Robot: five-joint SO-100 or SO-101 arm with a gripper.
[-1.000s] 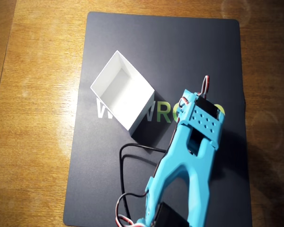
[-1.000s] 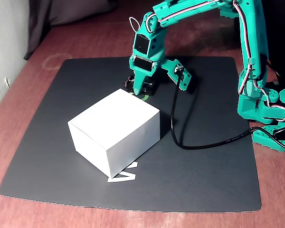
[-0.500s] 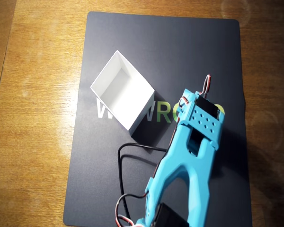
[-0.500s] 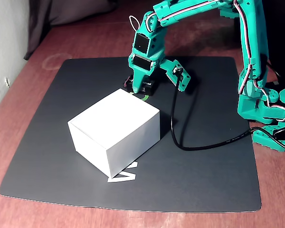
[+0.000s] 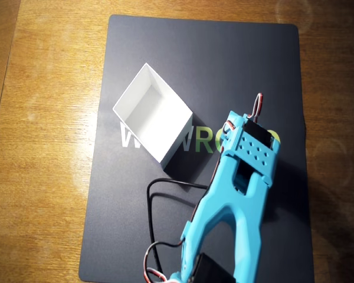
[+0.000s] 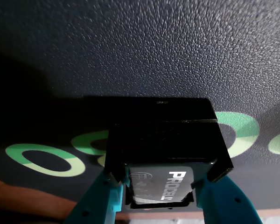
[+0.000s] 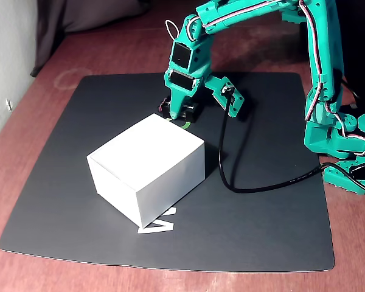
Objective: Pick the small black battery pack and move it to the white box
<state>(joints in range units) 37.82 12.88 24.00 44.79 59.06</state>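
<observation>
In the wrist view the hand (image 6: 161, 186) is closed on the small black battery pack (image 6: 161, 184), with 2 teal fingers (image 6: 100, 200) pressing its left and right sides at the bottom centre of the frame; the white "PROCELL" lettering faces the camera. Whether the pack rests on the surface or is lifted clear cannot be determined. Directly beyond it lies the dark textured mat (image 6: 177, 46), printed with green ring-shaped letters. In the fixed view the hand (image 7: 181, 115) sits low over the mat (image 7: 67, 201) at upper centre, just behind the far corner of the white box (image 7: 147, 173), which stands at centre-left of the frame; the pack appears there only as a dark shape at the fingertips. In the overhead view the teal arm (image 5: 230, 218) covers the hand and pack at lower right, and the open white box (image 5: 152, 112) sits tilted at upper left of the mat (image 5: 224, 53). A black cable (image 7: 231, 176) loops across the mat. The mat lies on a wooden table (image 5: 41, 147).
</observation>
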